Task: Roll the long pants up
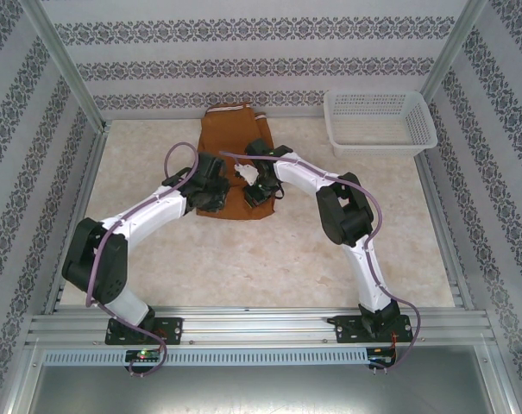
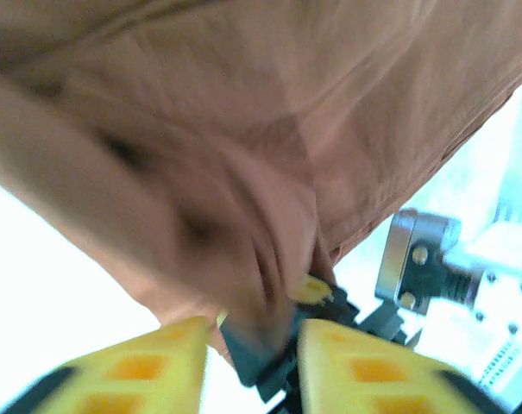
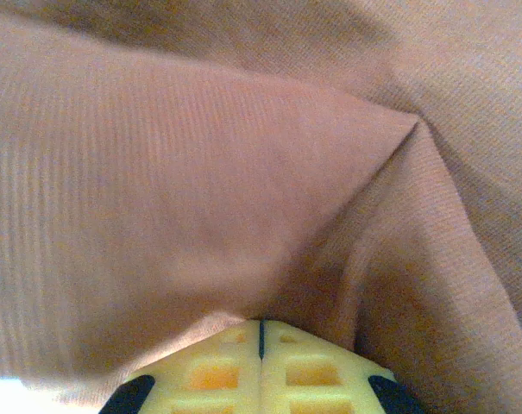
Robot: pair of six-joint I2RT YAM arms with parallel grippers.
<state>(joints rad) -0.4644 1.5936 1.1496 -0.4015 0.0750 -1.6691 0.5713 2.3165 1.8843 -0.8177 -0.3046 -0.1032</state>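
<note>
From above, rust-brown cloth long pants (image 1: 230, 138) are seen spread on the pale marbled table (image 1: 286, 259) at its far middle, two white-striped ends against the far wall. The left gripper (image 1: 216, 197) is held above the near end, and the right gripper beside it is lowered onto the cloth. A white plastic mesh basket (image 1: 380, 145) is set at the far right.

At the left wrist, the yellow fingers are held apart beneath blurred brown cloth (image 2: 243, 103).

At the right wrist, the yellow fingers are pressed together, with the cloth (image 3: 200, 172) draped against their tips; whether any is pinched cannot be told.
</note>
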